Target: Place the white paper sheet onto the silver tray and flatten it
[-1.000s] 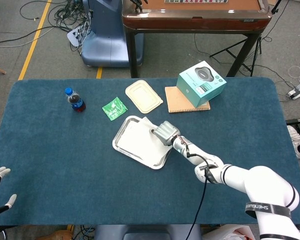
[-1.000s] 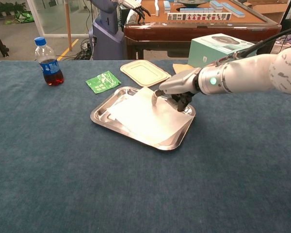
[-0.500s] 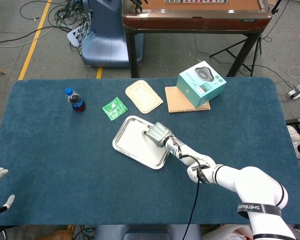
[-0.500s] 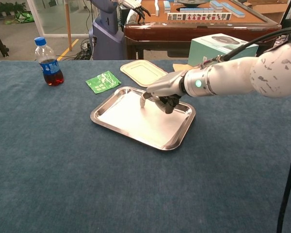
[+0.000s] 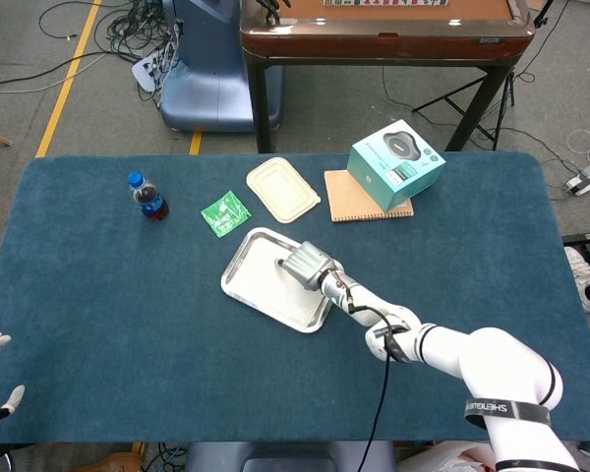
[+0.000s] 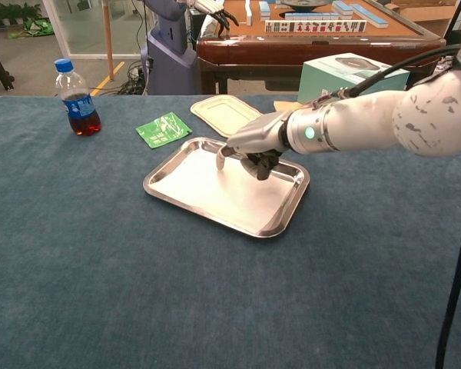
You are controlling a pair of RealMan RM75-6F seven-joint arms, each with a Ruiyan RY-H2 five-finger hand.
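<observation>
The silver tray point(image 6: 186, 201) — a shiny rectangle with rounded corners — lies flat and skewed, centre frame. The white paper sheet point(image 5: 261, 278) lies inside it — barely distinguishable from the metal.

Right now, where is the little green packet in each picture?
Head view: the green packet lies left of centre, just up-left of the silver tray.
Chest view: the green packet lies upper left of centre, just up-left of the silver tray.
Shared landmark: the cola bottle stands further left of it in both.
</observation>
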